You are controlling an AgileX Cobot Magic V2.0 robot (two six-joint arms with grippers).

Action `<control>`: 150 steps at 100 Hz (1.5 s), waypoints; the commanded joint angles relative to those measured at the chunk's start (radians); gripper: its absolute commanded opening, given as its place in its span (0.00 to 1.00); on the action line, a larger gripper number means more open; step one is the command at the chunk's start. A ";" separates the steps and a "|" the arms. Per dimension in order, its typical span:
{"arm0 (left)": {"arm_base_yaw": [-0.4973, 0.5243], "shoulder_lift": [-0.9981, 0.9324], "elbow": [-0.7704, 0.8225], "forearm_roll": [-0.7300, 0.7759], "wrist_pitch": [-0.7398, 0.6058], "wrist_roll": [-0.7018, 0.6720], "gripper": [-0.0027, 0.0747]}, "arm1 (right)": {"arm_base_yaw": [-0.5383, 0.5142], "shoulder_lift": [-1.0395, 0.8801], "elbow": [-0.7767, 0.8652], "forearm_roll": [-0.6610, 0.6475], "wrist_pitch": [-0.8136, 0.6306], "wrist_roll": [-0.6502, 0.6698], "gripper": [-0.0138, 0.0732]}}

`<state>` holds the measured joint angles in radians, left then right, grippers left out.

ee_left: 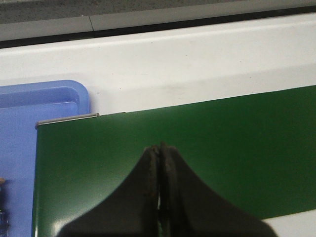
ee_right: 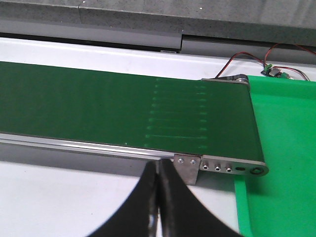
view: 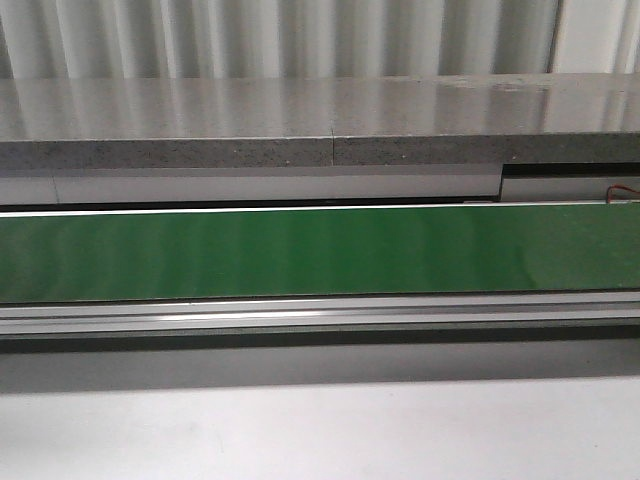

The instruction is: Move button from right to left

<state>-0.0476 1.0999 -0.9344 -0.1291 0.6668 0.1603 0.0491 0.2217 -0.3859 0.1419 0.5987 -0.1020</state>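
No button shows clearly in any view. My left gripper (ee_left: 160, 147) is shut and empty, hovering over the left end of the green conveyor belt (ee_left: 222, 138). My right gripper (ee_right: 159, 163) is shut and empty, over the white table just in front of the belt's right end (ee_right: 98, 108). Neither gripper shows in the front view, which holds only the bare belt (view: 300, 250). A small dark object (ee_left: 2, 215) lies in the blue tray at the frame edge, too cut off to identify.
A blue tray (ee_left: 29, 98) lies beside the belt's left end. A green tray (ee_right: 281, 148) lies beyond the right end, past a metal bracket (ee_right: 187, 167). Red and black wires (ee_right: 247, 57) run to a small circuit board (ee_right: 274, 71). A grey ledge (view: 300, 120) runs behind the belt.
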 commanded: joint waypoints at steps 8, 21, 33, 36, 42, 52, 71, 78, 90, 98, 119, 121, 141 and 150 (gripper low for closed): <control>-0.014 -0.163 0.092 -0.020 -0.118 -0.007 0.01 | -0.002 0.009 -0.022 0.006 -0.080 -0.013 0.08; -0.014 -0.283 0.186 -0.024 -0.150 -0.007 0.01 | -0.002 0.009 -0.022 0.006 -0.080 -0.013 0.08; -0.014 -0.404 0.260 -0.025 -0.169 -0.007 0.01 | -0.002 0.009 -0.022 0.006 -0.080 -0.013 0.08; -0.014 -0.440 0.275 -0.027 -0.173 -0.007 0.01 | -0.002 0.009 -0.022 0.006 -0.080 -0.013 0.08; -0.014 -0.497 0.310 -0.027 -0.179 -0.007 0.01 | -0.002 0.009 -0.022 0.006 -0.080 -0.013 0.08; -0.014 -0.593 0.359 -0.027 -0.194 -0.007 0.01 | -0.002 0.009 -0.022 0.006 -0.080 -0.013 0.08; -0.014 -0.772 0.437 -0.027 -0.219 -0.007 0.01 | -0.002 0.009 -0.022 0.006 -0.080 -0.013 0.08; -0.014 -0.827 0.464 -0.027 -0.222 -0.007 0.01 | -0.002 0.009 -0.022 0.006 -0.080 -0.013 0.08; -0.014 -0.911 0.514 -0.027 -0.220 -0.007 0.01 | -0.002 0.009 -0.022 0.006 -0.080 -0.013 0.08; -0.014 -0.958 0.544 -0.027 -0.222 -0.007 0.01 | -0.002 0.009 -0.022 0.006 -0.080 -0.013 0.08; -0.014 -1.059 0.610 -0.027 -0.231 -0.007 0.01 | -0.002 0.009 -0.022 0.006 -0.080 -0.013 0.08; -0.014 -1.066 0.615 -0.027 -0.235 -0.007 0.01 | -0.002 0.009 -0.022 0.006 -0.080 -0.013 0.08; -0.014 -1.130 0.712 -0.024 -0.366 -0.007 0.01 | -0.002 0.009 -0.022 0.006 -0.080 -0.013 0.08; -0.012 -1.135 0.777 0.044 -0.496 -0.015 0.01 | -0.002 0.009 -0.022 0.006 -0.079 -0.013 0.08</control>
<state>-0.0524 -0.0046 -0.1814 -0.1281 0.3715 0.1603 0.0491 0.2217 -0.3859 0.1419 0.5987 -0.1020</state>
